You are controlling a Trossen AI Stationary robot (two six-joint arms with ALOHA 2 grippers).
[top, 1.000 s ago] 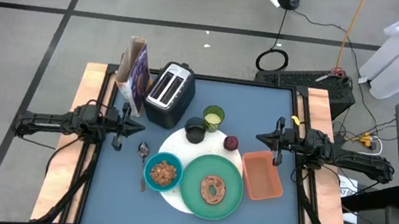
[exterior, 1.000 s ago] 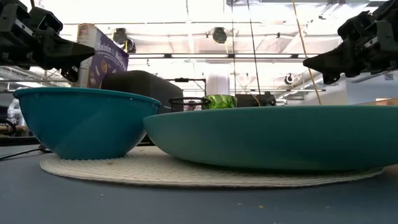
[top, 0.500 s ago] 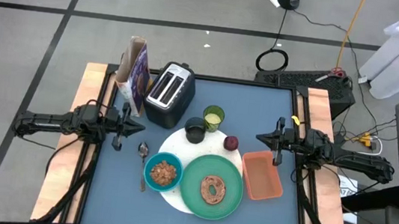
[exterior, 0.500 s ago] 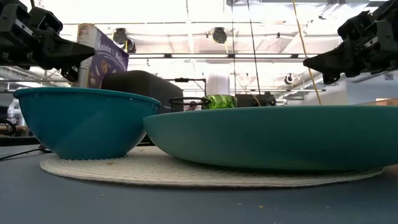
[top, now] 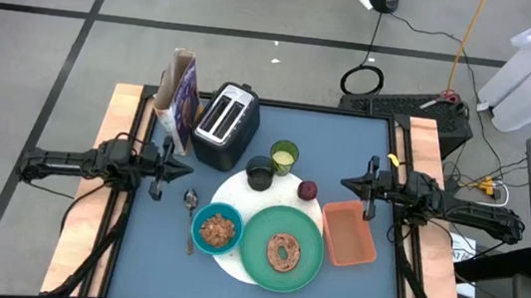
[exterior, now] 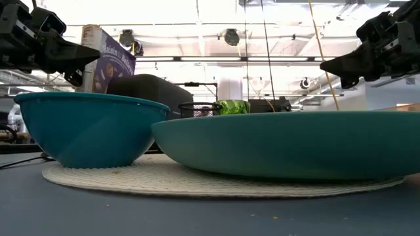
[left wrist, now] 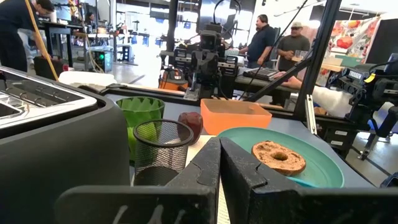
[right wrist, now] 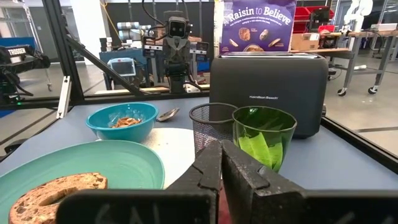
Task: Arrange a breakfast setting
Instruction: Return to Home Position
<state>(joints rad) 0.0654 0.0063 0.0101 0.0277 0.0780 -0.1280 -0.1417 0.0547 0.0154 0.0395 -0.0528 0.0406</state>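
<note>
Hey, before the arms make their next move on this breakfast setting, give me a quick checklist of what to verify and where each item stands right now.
1. Left gripper shut, empty, parked at the table's left side: ok.
2. Right gripper shut, empty, parked at the right side: ok.
3. Green plate on the white mat: ok.
4. Teal bowl on the mat, beside the plate: ok.
5. Metal spoon flat on the table, on the bowl's left-arm side: ok.
6. Red fruit fully on the mat: cannot tell; it sits at the mat's edge.
</note>
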